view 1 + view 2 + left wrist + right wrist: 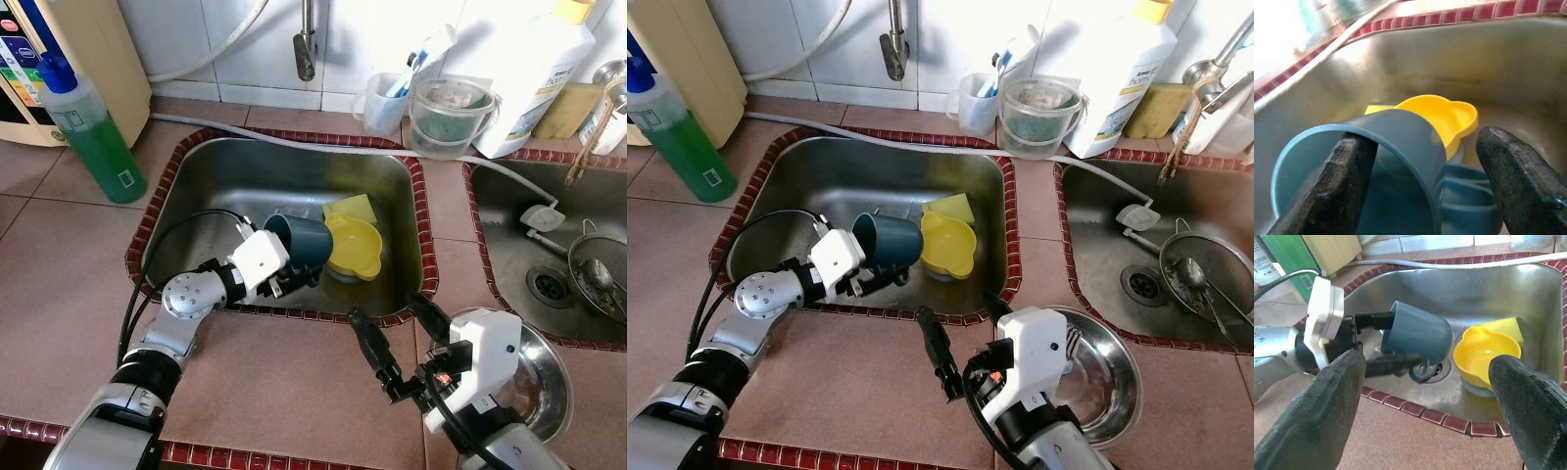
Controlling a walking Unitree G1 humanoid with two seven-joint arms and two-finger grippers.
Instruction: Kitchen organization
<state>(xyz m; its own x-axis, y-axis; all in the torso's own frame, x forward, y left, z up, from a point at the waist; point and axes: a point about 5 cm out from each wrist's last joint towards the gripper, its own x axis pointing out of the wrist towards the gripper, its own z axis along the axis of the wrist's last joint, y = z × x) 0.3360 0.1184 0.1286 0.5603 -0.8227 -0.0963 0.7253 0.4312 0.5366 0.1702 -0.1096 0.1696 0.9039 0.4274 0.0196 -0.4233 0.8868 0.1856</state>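
Nearest the camera, the right pincer [397, 348] hangs over the brown tiled tabletop [294, 382] at the near edge of the sink [196, 176]. Its two black fingers are spread wide and hold nothing. Just to its right sits a shiny steel bowl [544, 377] on the tabletop.

The left pincer [294, 276] reaches into the sink from the near left. It is open around the wall of a dark blue mug [299, 240], with one finger inside the mouth and one outside, next to the handle. The mug lies tipped on its side, its open mouth turned to the left, above the drain.

Just right of the mug is a yellow bowl [353, 245], sitting on something blue-grey. A yellow sponge [353, 208] lies just behind it.

A green soap bottle [93, 137] stands on the tabletop, far left of the sink. On the far right stand a clear cup with a toothbrush [387, 98], a round clear tub [449, 117] and a big white bottle [534, 73]. A second sink [509, 255] on the right has a wire strainer [598, 279] in it.
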